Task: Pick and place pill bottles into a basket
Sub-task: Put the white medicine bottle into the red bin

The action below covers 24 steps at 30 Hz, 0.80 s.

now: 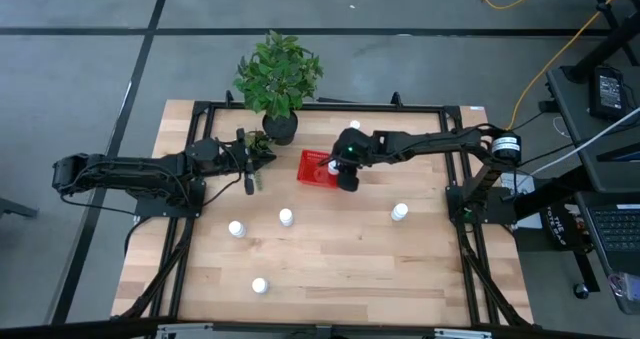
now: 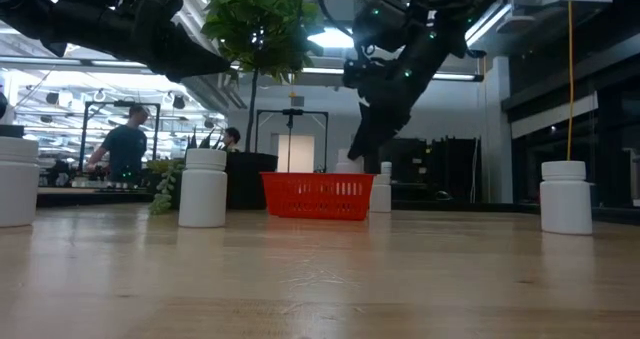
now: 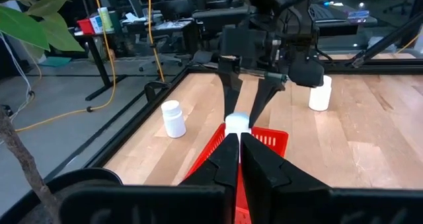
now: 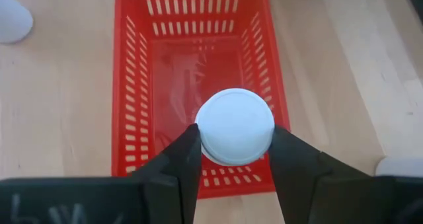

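The red basket (image 1: 312, 168) stands on the table mid-back; it also shows in the right wrist view (image 4: 135, 85). My right gripper (image 1: 345, 171) hangs over the basket, shut on a white pill bottle (image 4: 234, 126), which also shows in the left wrist view (image 3: 236, 123). Several more bottles stand upright on their bases: two (image 1: 237, 229) (image 1: 286, 217) front of centre, one (image 1: 259, 286) near the front edge, one (image 1: 400, 212) at the right, one (image 1: 355, 125) behind the basket. My left gripper (image 1: 250, 177) is shut and empty, left of the basket by the plant pot. My right gripper pinches the bottle between its two fingers (image 4: 178, 159), one on each side just below the white cap (image 4: 210, 145). The fingers come from above, pointing down. The bottle is upright over the basket's near end; whether its base touches the basket floor is hidden.
A black pot with a green plant (image 1: 279, 79) stands at the back, just left of the basket and close to my left gripper. A black frame (image 1: 455, 159) runs round the table. People show in the room behind (image 2: 125, 144). Bare wood lies at the front right (image 1: 380, 279).
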Motion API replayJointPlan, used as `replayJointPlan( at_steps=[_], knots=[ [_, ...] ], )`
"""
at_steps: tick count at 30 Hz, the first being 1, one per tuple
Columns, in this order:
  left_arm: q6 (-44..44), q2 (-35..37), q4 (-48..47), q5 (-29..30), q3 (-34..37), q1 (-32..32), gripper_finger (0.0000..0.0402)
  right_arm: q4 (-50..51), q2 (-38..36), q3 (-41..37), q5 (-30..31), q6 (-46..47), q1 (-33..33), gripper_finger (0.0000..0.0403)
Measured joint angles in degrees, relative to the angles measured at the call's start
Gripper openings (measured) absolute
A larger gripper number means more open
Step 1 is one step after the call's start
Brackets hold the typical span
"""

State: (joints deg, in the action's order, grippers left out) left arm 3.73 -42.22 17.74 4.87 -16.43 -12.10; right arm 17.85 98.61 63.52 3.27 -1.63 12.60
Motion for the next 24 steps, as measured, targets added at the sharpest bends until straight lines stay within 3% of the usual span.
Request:
replayJointPlan(
  at_steps=[24],
  knots=[
    [0.0,0.0,0.02,0.02,0.0,-0.02,0.0009,-3.63,0.0,-3.5,-0.44,1.36,0.85,0.0144]
  ],
)
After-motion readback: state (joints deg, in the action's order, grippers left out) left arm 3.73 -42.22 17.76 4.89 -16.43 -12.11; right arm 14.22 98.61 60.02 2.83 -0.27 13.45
